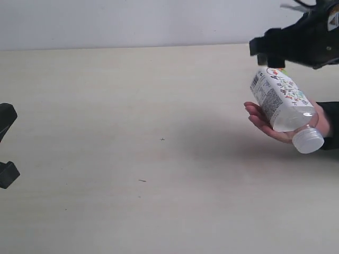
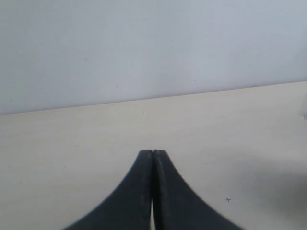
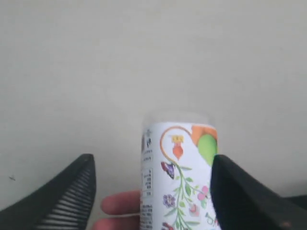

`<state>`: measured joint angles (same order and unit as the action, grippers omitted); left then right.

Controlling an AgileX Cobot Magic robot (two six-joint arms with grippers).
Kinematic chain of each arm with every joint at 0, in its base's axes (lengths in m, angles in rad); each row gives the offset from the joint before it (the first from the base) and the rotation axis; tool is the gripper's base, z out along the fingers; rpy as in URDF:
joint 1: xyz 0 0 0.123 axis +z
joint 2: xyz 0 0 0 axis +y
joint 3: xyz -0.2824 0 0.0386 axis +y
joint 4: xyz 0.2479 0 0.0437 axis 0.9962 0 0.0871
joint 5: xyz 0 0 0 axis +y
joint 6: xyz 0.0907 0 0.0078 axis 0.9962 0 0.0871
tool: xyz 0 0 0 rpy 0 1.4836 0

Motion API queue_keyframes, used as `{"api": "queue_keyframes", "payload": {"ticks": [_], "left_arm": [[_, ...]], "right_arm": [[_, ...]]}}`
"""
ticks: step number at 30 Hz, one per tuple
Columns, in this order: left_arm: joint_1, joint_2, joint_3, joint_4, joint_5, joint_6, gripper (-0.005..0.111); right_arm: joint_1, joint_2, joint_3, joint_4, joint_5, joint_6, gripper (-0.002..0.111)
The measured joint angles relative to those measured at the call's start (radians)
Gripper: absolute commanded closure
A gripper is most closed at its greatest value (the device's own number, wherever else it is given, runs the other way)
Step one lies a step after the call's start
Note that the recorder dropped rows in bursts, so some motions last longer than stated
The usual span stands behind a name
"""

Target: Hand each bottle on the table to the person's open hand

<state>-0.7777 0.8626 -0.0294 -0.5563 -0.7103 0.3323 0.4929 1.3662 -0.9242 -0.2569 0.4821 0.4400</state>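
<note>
A clear bottle (image 1: 280,98) with a white, colourfully printed label lies tilted in the person's open hand (image 1: 259,119) at the right, with its white cap pointing down toward the front. My right gripper (image 1: 270,58) hovers over the bottle's base end. In the right wrist view this bottle (image 3: 177,172) stands between the wide-apart jaws of the right gripper (image 3: 153,160). One finger (image 3: 72,191) is clearly apart from it and the other sits against its edge, while the person's fingers (image 3: 120,203) show underneath. My left gripper (image 2: 153,152) is shut on nothing above the table (image 1: 132,132).
Dark parts of the left arm (image 1: 6,143) show at the left edge of the exterior view. A pale wall (image 1: 132,21) rises behind the table's far edge. A few tiny dark specks (image 1: 162,139) mark the tabletop.
</note>
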Motion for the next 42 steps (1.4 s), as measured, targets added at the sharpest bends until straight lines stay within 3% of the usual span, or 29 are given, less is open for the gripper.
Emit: {"api": "queue_keyframes", "payload": {"ticks": [7, 19, 27, 42], "left_arm": [[0.000, 0.000, 0.000, 0.000, 0.000, 0.000, 0.107], [0.000, 0.000, 0.000, 0.000, 0.000, 0.000, 0.107], [0.000, 0.000, 0.000, 0.000, 0.000, 0.000, 0.107], [0.000, 0.000, 0.000, 0.000, 0.000, 0.000, 0.107]], "right_arm": [[0.000, -0.254, 0.110, 0.029, -0.182, 0.000, 0.108], [0.000, -0.672, 0.548, 0.044, -0.601, 0.015, 0.108], [0.000, -0.760, 0.662, 0.044, -0.626, -0.004, 0.108], [0.000, -0.760, 0.671, 0.044, -0.546, -0.012, 0.108]]}}
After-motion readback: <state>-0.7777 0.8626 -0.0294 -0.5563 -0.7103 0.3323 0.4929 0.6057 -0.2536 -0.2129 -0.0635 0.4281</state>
